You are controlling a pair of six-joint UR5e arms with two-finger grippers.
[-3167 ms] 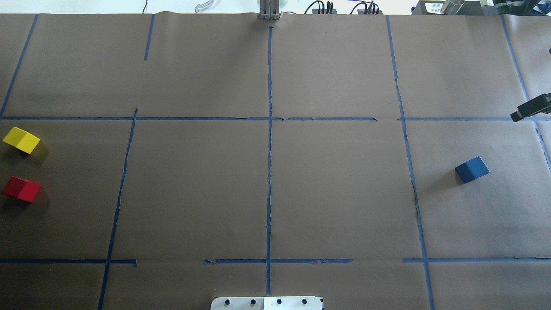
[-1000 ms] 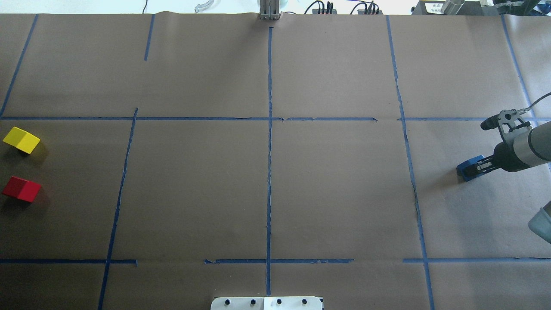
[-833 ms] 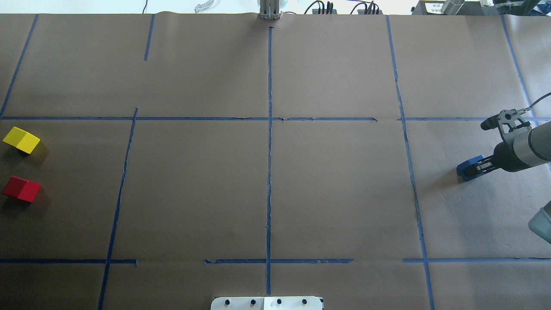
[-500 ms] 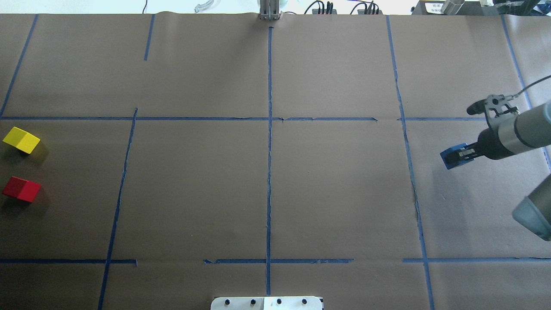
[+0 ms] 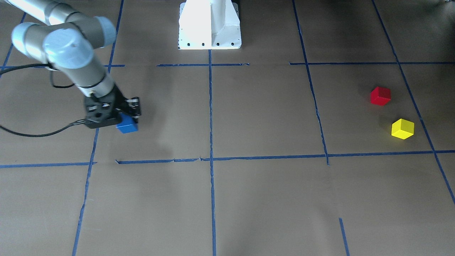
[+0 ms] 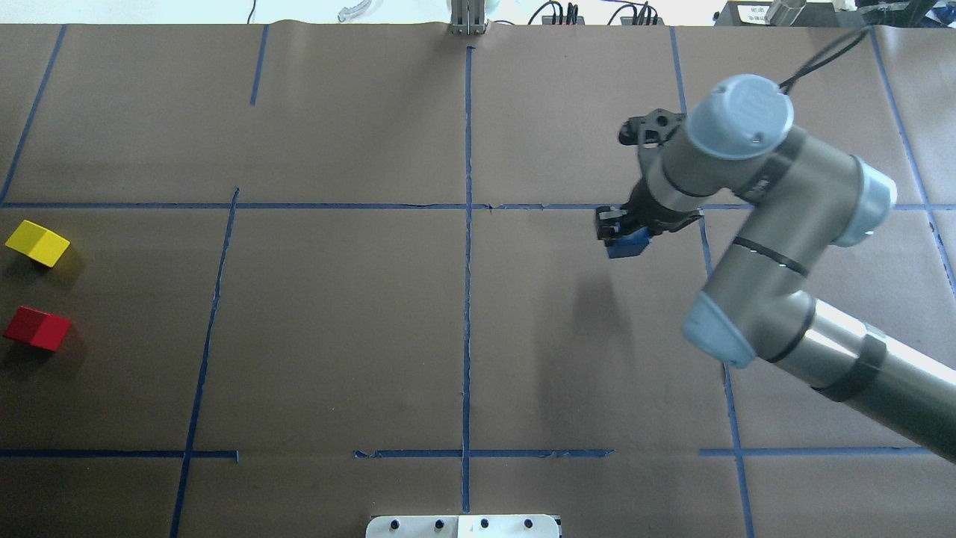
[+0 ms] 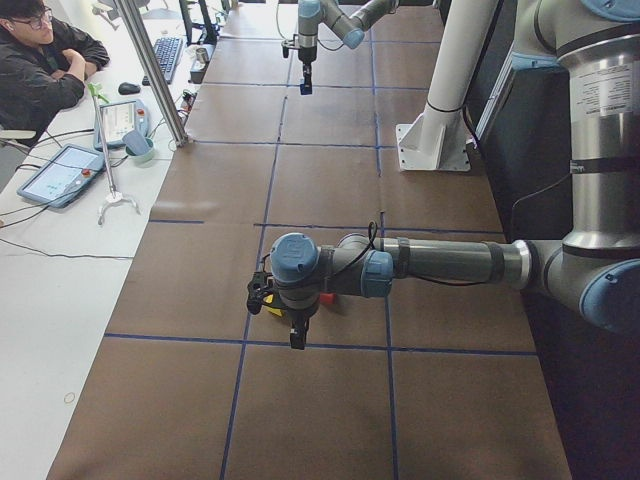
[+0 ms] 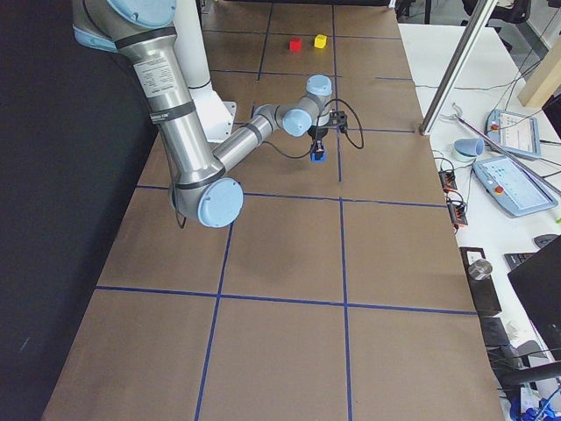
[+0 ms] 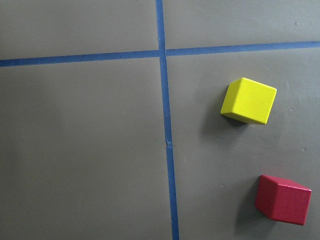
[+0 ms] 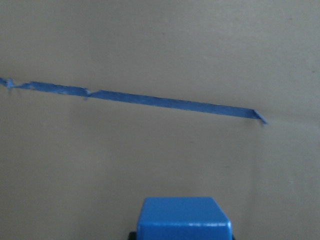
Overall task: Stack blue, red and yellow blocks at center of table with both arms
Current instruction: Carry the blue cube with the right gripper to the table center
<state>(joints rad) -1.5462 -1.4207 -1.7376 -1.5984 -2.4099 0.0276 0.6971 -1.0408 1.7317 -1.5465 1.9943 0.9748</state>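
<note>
My right gripper [image 6: 622, 233] is shut on the blue block [image 6: 628, 245] and holds it above the table, right of the center cross. The block also shows in the front view [image 5: 127, 126], the right side view [image 8: 317, 157] and at the bottom of the right wrist view [image 10: 184, 219]. The yellow block [image 6: 37, 243] and the red block [image 6: 37, 327] lie at the far left edge, apart from each other. The left wrist view looks down on yellow [image 9: 248, 100] and red [image 9: 283, 199]. My left gripper [image 7: 297, 337] hangs near them; I cannot tell if it is open.
Blue tape lines divide the brown paper. The robot base [image 5: 209, 25] stands at the table's near middle edge. An operator [image 7: 40, 60], tablets and a metal pole [image 7: 150, 70] are beside the far long edge.
The right gripper came down on the blue block, took hold of it, lifted it and carried it left toward the center. The yellow and red blocks have not moved.
</note>
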